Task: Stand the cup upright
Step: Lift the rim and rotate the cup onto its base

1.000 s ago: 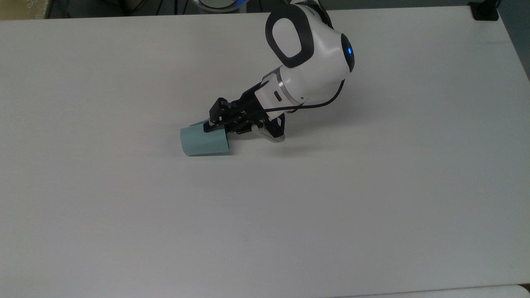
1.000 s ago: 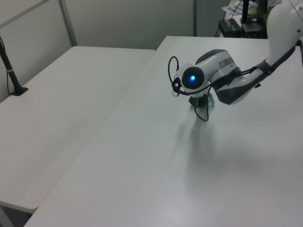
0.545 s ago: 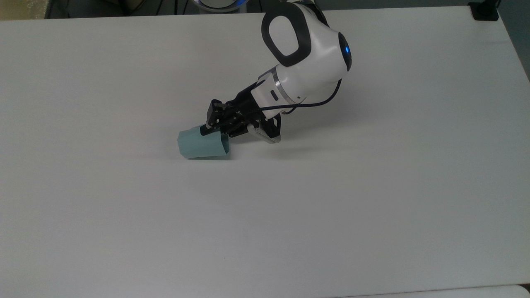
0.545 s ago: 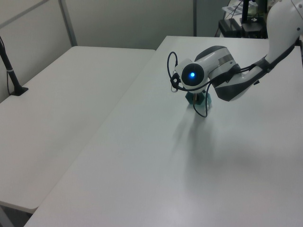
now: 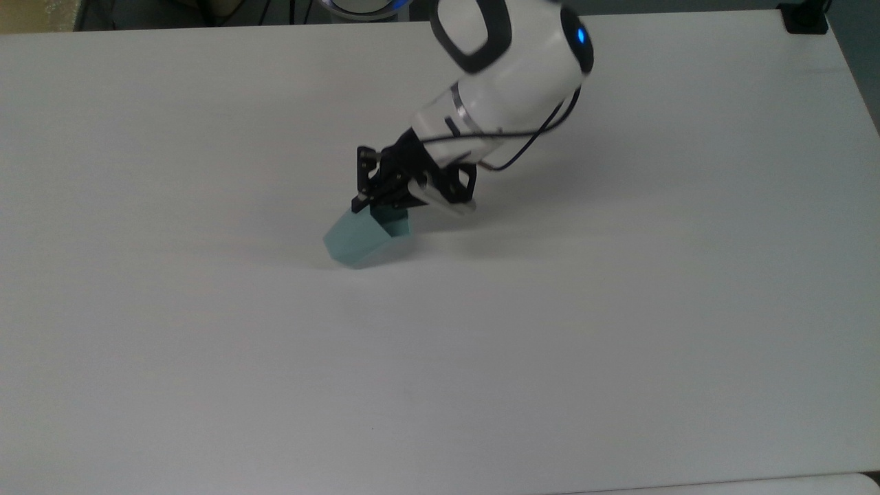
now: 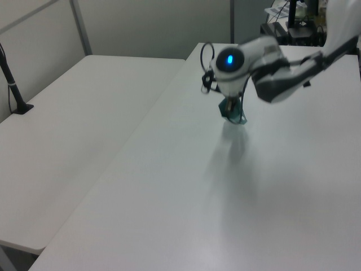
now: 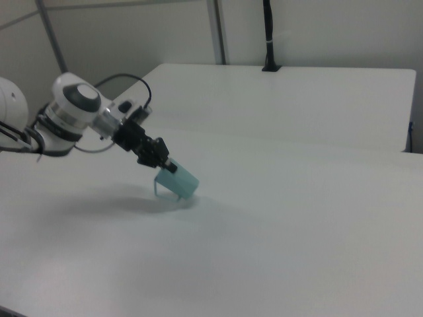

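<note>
So the gripper (image 5: 382, 206) has its fingers clamped on the rim end of the cup (image 5: 364, 239), and the cup sits tilted, halfway between lying down and standing. In the right view the cup (image 7: 178, 182) leans with its narrower base pointing down toward the table (image 7: 297, 218) and the gripper (image 7: 166, 165) pinching the upper edge. It looks roughly mid-table in the top view, well away from every edge. In the left view the cup (image 6: 234, 113) is mostly tucked under the arm (image 6: 265, 68), so contact with the table is hard to judge.
</note>
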Tool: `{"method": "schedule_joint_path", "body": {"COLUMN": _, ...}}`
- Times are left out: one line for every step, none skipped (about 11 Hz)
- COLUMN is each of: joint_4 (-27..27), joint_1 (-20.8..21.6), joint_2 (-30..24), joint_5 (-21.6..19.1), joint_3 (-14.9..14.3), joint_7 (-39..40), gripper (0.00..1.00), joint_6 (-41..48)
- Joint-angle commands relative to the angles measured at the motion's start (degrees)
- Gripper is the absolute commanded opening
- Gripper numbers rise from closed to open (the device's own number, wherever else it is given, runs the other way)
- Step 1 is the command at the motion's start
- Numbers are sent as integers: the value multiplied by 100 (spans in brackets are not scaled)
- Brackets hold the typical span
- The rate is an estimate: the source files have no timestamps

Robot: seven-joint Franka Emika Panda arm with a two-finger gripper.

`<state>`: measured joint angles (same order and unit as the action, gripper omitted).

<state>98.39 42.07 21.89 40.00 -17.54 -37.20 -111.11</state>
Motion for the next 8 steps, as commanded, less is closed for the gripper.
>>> {"method": "schedule_joint_path", "body": {"joint_4": 531, "joint_1": -58, "joint_2": -1228, "joint_5": -1235, "joint_3": 23, "joint_7": 596, "gripper": 0, "joint_6": -51}}
{"method": "schedule_joint_path", "body": {"joint_4": 619, "joint_1": -224, "joint_2": -1457, "joint_5": -1701, "joint_3": 23, "joint_7": 896, "gripper": 0, "joint_6": -60}}
{"method": "schedule_joint_path", "body": {"joint_4": 698, "joint_1": -295, "joint_2": -1573, "joint_5": -2019, "joint_3": 23, "joint_7": 1142, "gripper": 0, "joint_6": -60}}
{"method": "schedule_joint_path", "body": {"joint_4": 760, "joint_1": -426, "joint_2": -1591, "joint_5": -2405, "joint_3": 23, "joint_7": 1353, "gripper": 0, "joint_6": -60}}
{"method": "schedule_joint_path", "body": {"joint_4": 830, "joint_1": -558, "joint_2": -1583, "joint_5": -2957, "joint_3": 23, "joint_7": 1669, "gripper": 0, "joint_6": -60}}
{"method": "schedule_joint_path", "body": {"joint_4": 944, "joint_1": -698, "joint_2": -1582, "joint_5": -3476, "joint_3": 23, "joint_7": 2003, "gripper": 0, "joint_6": -69}}
{"method": "schedule_joint_path", "body": {"joint_4": 1041, "joint_1": -917, "joint_2": -1582, "joint_5": -3838, "joint_3": 23, "joint_7": 2154, "gripper": 0, "joint_6": -130}}
{"method": "schedule_joint_path", "body": {"joint_4": 1172, "joint_1": -1067, "joint_2": -1565, "joint_5": -4111, "joint_3": 23, "joint_7": 2216, "gripper": 0, "joint_6": -313}}
